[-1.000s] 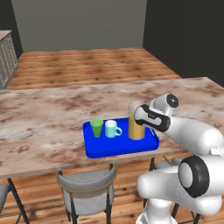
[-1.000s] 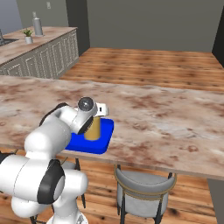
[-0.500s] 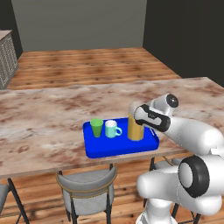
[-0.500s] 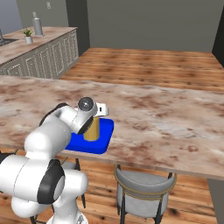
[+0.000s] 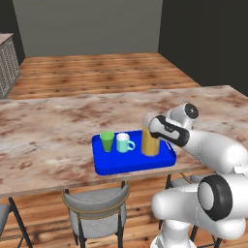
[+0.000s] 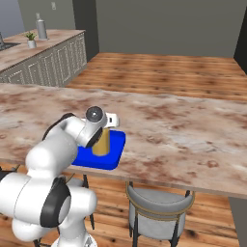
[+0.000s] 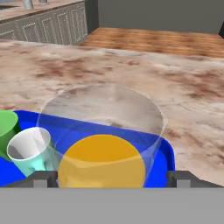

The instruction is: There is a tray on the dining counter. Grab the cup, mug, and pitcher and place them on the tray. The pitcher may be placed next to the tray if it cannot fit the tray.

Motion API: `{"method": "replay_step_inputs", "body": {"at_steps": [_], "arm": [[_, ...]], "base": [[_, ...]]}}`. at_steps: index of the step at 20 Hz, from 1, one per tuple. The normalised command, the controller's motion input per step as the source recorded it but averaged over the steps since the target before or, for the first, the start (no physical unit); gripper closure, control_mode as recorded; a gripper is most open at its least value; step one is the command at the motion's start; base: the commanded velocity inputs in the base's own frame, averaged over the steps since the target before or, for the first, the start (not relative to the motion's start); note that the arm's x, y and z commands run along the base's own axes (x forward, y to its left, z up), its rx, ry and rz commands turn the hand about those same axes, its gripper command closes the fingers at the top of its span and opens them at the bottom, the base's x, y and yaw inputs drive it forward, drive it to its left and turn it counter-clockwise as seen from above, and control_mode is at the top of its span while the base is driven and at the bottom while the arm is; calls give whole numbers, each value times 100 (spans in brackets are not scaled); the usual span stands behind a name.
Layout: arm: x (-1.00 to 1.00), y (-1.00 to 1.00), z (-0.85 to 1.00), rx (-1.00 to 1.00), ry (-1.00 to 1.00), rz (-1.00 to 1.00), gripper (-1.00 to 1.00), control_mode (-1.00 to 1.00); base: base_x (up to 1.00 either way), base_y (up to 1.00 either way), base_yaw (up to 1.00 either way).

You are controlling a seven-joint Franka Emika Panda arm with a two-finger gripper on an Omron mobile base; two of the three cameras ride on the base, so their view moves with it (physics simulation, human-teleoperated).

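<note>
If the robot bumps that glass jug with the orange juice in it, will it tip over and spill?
Probably not easily: the pitcher looks wide and stands upright on the flat tray. It is likely heavy, since orange liquid fills its lower part. The smooth glass may be slippery, and the open top could slosh if pushed hard.

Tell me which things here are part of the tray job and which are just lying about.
Part of the job: tray, dining counter, cup, mug, pitcher, open gripper.

Just about: chairs, potted plant, bottle, cabinets.
</note>
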Motion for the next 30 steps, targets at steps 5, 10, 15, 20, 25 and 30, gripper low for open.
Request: {"method": "replay_step_inputs", "body": {"at_steps": [5,10,15,20,25,30], "arm": [[-11,0,16,0,0,0,-100,-100],[-11,0,18,0,0,0,-100,-100],[-18,0,25,0,0,0,-100,-100],[-36,0,27,0,0,0,-100,-100],[-58,-1,24,0,0,0,-100,-100],[-80,-4,24,-1,0,-3,-100,-100]], "base": [[0,0,0],[0,0,0],[0,0,0],[0,0,0],[0,0,0],[0,0,0]]}}
